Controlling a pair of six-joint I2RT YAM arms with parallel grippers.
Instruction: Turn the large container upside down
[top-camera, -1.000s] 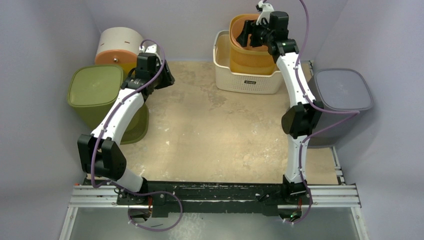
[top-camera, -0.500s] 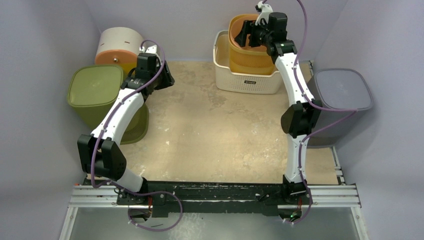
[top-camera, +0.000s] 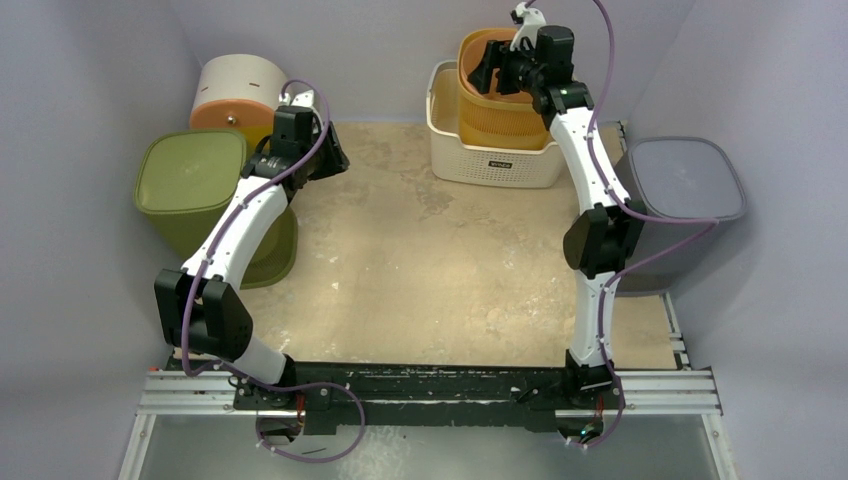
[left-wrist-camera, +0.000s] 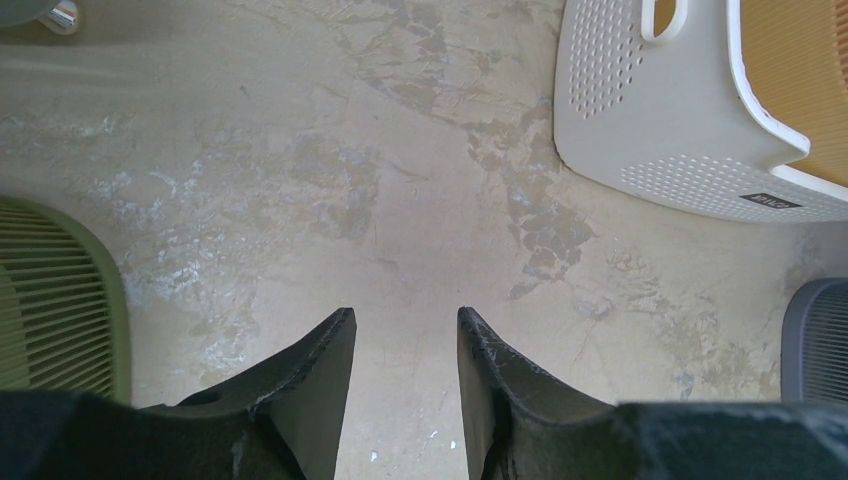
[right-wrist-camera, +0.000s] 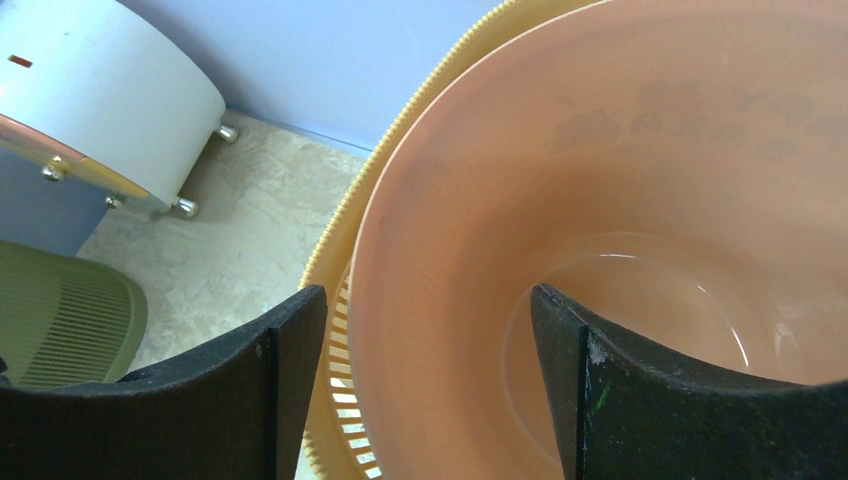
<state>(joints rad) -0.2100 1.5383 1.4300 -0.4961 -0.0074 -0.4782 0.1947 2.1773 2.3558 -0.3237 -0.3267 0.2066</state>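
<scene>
Orange container (top-camera: 497, 120) sits upright in white basket (top-camera: 490, 165), far edge of tabletop (top-camera: 420, 260). Right fingers (right-wrist-camera: 250, 400) spread wide astride its rim, one inside, one outside. Likely lining up a grip to lift and tip; not clamped. Left fingers (left-wrist-camera: 300, 390) half apart, empty, parked clear. Since a second ago: right wrist nudged slightly; otherwise unchanged.
</scene>
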